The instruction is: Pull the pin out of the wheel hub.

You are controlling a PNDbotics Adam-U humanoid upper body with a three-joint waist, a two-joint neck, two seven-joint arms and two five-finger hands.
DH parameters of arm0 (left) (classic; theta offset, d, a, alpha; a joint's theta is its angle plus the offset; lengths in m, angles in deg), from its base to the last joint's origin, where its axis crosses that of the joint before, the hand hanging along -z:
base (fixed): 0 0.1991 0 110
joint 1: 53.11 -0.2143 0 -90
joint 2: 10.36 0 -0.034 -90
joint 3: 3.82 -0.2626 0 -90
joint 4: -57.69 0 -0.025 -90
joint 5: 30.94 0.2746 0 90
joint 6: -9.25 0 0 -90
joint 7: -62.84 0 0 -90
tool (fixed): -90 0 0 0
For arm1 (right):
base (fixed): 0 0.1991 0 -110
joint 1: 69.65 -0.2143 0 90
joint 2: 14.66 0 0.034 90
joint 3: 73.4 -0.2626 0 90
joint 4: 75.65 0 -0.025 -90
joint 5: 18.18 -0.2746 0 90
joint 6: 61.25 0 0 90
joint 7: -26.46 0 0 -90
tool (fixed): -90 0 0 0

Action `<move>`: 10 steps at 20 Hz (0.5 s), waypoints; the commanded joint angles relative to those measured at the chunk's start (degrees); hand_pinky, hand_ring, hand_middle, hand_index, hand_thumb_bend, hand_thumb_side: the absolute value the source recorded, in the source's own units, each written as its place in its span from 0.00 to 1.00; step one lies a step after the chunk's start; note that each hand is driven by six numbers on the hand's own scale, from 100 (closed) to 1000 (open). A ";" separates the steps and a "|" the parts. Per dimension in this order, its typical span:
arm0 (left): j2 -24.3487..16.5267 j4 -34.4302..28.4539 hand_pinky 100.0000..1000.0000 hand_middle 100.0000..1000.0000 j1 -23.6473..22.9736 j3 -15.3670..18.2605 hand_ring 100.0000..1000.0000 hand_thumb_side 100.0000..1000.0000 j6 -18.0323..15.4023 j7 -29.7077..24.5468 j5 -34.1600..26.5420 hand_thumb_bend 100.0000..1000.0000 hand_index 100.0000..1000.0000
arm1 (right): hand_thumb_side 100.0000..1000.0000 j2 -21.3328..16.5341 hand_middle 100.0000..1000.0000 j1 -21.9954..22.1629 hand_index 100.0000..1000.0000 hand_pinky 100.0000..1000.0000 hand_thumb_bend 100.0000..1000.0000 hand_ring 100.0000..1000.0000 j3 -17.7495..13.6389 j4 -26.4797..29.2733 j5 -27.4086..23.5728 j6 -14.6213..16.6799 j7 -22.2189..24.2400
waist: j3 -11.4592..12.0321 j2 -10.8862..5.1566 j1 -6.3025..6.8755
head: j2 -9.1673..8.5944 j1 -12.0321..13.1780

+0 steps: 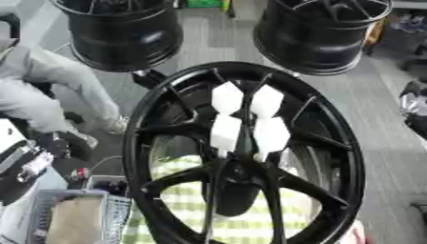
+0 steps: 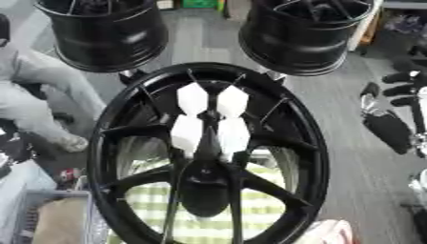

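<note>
A black spoked wheel hub (image 1: pixel 142 143) lies flat in the middle and fills most of the view. Several white faceted pins (image 1: pixel 227 97) cluster at its centre, just above the dark hub bore (image 1: pixel 233 190). My right hand (image 2: pixel 399 89) is at the right edge, level with the pins and well clear of the rim, its black fingers relaxed and pointing left, holding nothing. My left hand (image 1: pixel 25 164) shows as a black and silver shape at the lower left edge, apart from the wheel.
Two more black wheels (image 1: pixel 125 33) (image 1: pixel 321 33) stand at the back. A seated person in grey (image 1: pixel 50 81) is at the left. A green checked cloth (image 1: pixel 192 190) lies under the hub. A grey basket (image 1: pixel 108 214) holding something beige sits at the lower left.
</note>
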 commanded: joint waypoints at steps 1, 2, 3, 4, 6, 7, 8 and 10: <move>-1.45 -0.75 0.71 0.59 0.51 -0.44 0.68 0.67 -0.28 -0.03 0.09 0.00 0.69 | 0.38 -9.43 0.72 -2.67 0.94 0.66 0.00 0.68 1.86 1.34 -0.41 2.65 9.69 | 0.03 -0.73 0.08 | -0.15 0.20; -1.50 -0.72 0.71 0.59 0.52 -0.48 0.68 0.67 -0.34 -0.03 0.07 0.00 0.69 | 0.38 -11.47 0.73 -3.92 0.94 0.67 0.00 0.69 2.69 1.34 -0.88 3.44 12.66 | 0.09 -0.78 0.08 | -0.15 0.18; -1.55 -0.68 0.71 0.59 0.51 -0.46 0.68 0.66 -0.39 -0.03 0.05 0.00 0.69 | 0.38 -12.97 0.74 -5.11 0.94 0.67 0.00 0.69 3.25 1.34 -1.36 4.03 15.29 | 0.08 -0.82 0.09 | -0.15 0.21; -1.62 -0.65 0.71 0.59 0.55 -0.54 0.68 0.66 -0.46 -0.03 0.01 0.00 0.69 | 0.37 -14.53 0.75 -6.65 0.94 0.68 0.00 0.69 3.97 1.34 -1.82 4.77 17.81 | 0.19 -0.87 0.07 | -0.15 0.12; -1.67 -0.54 0.71 0.59 0.51 -0.73 0.68 0.67 -0.50 -0.03 0.03 0.00 0.69 | 0.37 -16.80 0.75 -10.05 0.95 0.69 0.00 0.70 5.36 1.34 -2.76 6.19 22.41 | 0.36 -1.00 -0.02 | -0.15 -0.07; -1.69 -0.52 0.71 0.59 0.49 -0.83 0.68 0.67 -0.52 -0.03 0.04 0.00 0.69 | 0.37 -17.46 0.76 -11.55 0.95 0.69 0.00 0.70 5.87 1.34 -3.18 6.72 24.30 | 0.40 -1.04 -0.06 | -0.15 -0.10; -1.71 -0.49 0.71 0.59 0.47 -0.95 0.68 0.67 -0.53 -0.03 0.07 0.00 0.69 | 0.37 -18.02 0.76 -13.24 0.95 0.70 0.00 0.70 6.54 1.34 -3.56 7.39 26.16 | 0.51 -1.09 -0.11 | -0.15 -0.18; -1.78 -0.45 0.71 0.59 0.47 -1.16 0.68 0.67 -0.57 -0.03 0.11 0.00 0.69 | 0.36 -18.72 0.77 -16.54 0.95 0.71 0.00 0.71 7.96 1.34 -4.09 8.69 29.63 | 0.70 -1.15 -0.20 | -0.15 -0.38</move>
